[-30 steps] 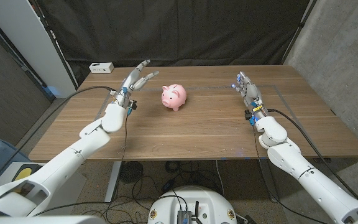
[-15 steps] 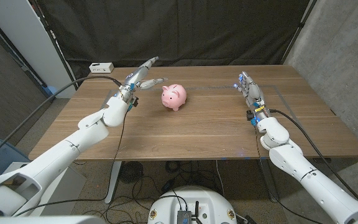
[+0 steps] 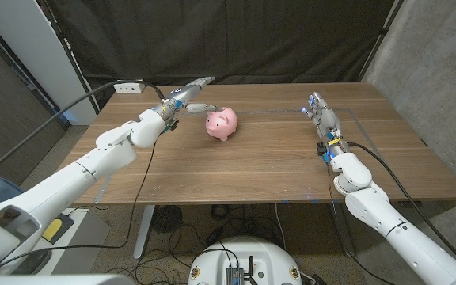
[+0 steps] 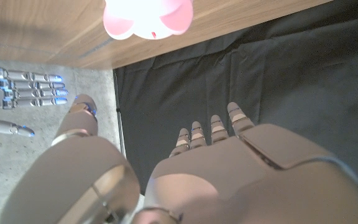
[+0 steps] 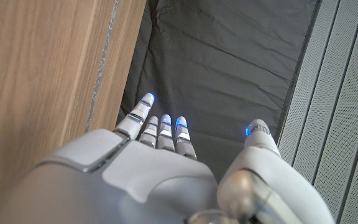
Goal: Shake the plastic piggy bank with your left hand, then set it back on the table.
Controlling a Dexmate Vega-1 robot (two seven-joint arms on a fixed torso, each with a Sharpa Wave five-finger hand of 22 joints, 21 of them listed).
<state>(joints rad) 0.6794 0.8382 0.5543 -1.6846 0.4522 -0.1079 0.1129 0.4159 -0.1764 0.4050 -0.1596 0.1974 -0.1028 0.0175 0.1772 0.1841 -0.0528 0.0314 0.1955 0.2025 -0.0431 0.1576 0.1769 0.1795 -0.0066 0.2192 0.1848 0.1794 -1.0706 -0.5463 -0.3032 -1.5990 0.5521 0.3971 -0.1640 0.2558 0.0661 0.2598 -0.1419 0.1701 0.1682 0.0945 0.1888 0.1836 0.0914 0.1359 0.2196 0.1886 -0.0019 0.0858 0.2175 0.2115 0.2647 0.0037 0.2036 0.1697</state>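
Observation:
The pink plastic piggy bank stands on the wooden table near its far middle; it also shows in the left wrist view. My left hand hovers just to its left, raised above the tabletop, fingers spread and reaching over towards the pig's back, holding nothing. The same hand fills the lower part of the left wrist view. On the right side of the table my right hand stands with its fingers straight and together, holding nothing; it shows in the right wrist view too.
A white power strip lies at the table's far left corner. A black curtain hangs behind the table. A cable runs from my left wrist off the table's left side.
My left arm has swung to the right, bringing the open hand from beside the pig to just over its left side. The pig has stayed put, and the right hand has shifted slightly to the right.

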